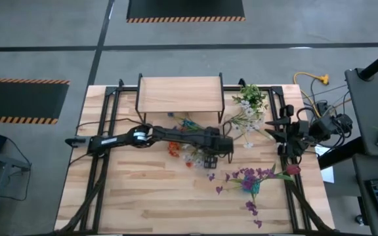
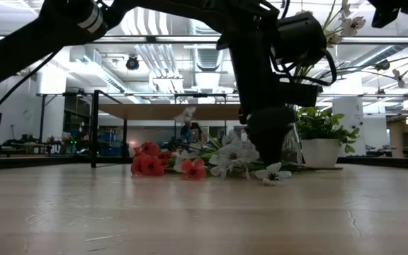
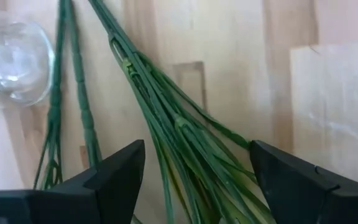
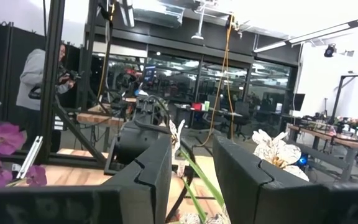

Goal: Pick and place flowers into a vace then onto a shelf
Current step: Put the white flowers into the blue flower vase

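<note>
Tabletop (image 1: 143, 196): flowers' (image 3: 179, 130) stems betw. left hand (image 3: 194, 177) fingers.

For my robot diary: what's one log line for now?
left gripper: open, astride green stems | right gripper: holding white flower stem | shelf: bare

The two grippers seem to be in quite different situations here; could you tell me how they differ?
The left gripper is open and low over the table, straddling a bundle of green stems; the right gripper is narrower, raised near the table's right edge, holding a white flower by its stem. Both have dark fingers.
</note>
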You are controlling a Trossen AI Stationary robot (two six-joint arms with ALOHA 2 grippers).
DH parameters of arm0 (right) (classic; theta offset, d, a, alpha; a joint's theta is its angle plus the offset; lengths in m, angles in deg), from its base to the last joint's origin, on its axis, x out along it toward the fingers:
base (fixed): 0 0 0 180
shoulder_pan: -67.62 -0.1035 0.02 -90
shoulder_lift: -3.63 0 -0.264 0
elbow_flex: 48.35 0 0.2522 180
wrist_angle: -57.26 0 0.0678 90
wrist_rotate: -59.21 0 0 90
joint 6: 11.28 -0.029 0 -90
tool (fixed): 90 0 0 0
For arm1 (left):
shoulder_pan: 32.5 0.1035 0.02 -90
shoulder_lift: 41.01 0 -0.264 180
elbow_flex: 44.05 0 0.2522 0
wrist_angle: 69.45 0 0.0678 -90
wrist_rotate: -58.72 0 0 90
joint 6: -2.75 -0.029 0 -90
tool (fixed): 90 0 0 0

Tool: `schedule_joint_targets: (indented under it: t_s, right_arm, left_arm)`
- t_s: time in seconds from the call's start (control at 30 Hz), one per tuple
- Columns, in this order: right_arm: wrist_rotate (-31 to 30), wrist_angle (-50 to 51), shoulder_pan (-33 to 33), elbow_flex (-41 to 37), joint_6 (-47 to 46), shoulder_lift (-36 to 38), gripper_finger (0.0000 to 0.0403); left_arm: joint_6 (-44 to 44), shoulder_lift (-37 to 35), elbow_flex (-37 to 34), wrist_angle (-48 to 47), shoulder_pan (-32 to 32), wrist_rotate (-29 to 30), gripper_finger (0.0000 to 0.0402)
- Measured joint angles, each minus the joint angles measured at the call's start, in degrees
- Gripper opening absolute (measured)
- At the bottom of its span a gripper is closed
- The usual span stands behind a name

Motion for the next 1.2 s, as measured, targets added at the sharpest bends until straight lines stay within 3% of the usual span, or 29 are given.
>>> schedule_joint_targets:
  t_s: [0.2,0.67,1.2]
  right_arm:
    - [0.0,0.0,0.0,0.2,0.0,0.0,0.0109]
    - [0.0,-0.9,0.0,0.2,0.0,0.0,0.0109]
    - [0.0,-1.3,0.0,0.2,0.0,0.0,0.0109]
  left_arm:
    - [-1.8,0.0,0.0,-1.3,-0.2,-0.5,0.0254]
    - [-2.1,-0.4,-0.1,-4.3,-0.5,-0.1,0.0137]
    - [-2.1,-2.5,-0.1,-10.3,-1.7,0.2,0.0052]
